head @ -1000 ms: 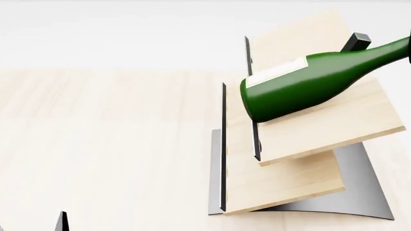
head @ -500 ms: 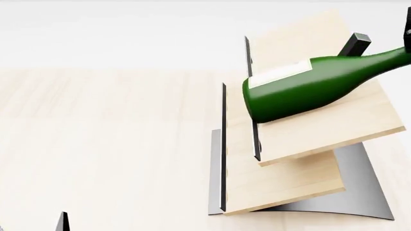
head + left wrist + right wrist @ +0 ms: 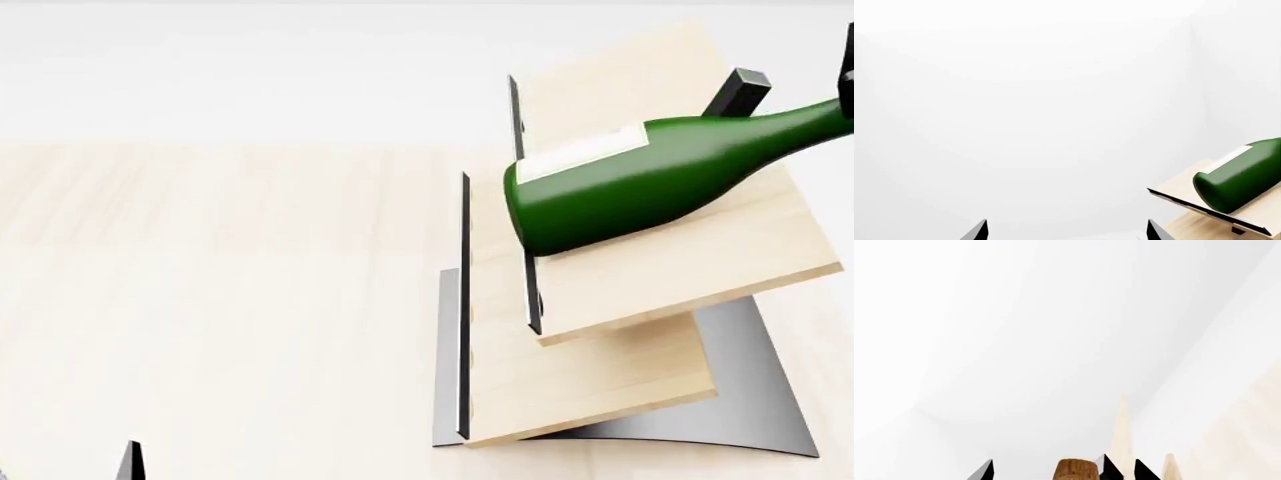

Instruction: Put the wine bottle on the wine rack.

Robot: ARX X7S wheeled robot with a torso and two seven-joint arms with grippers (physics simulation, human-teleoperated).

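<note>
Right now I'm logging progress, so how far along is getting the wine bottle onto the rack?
Nearly done. The wine bottle lies tilted on the upper board of the wine rack, base against the dark edge. In hand: its cork sits between the right gripper fingertips; contact is unclear. Left: release and withdraw. The left gripper is open and empty.

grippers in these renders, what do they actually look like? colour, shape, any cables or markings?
Little shows. Left gripper: two flat black pointed tips, plain, at the left wrist view's edge; one more sliver shows in the head view. Right gripper: the same black wedge-shaped tips, with a dark block at the head view's right edge. No cables, markings or arm links are visible.
</note>
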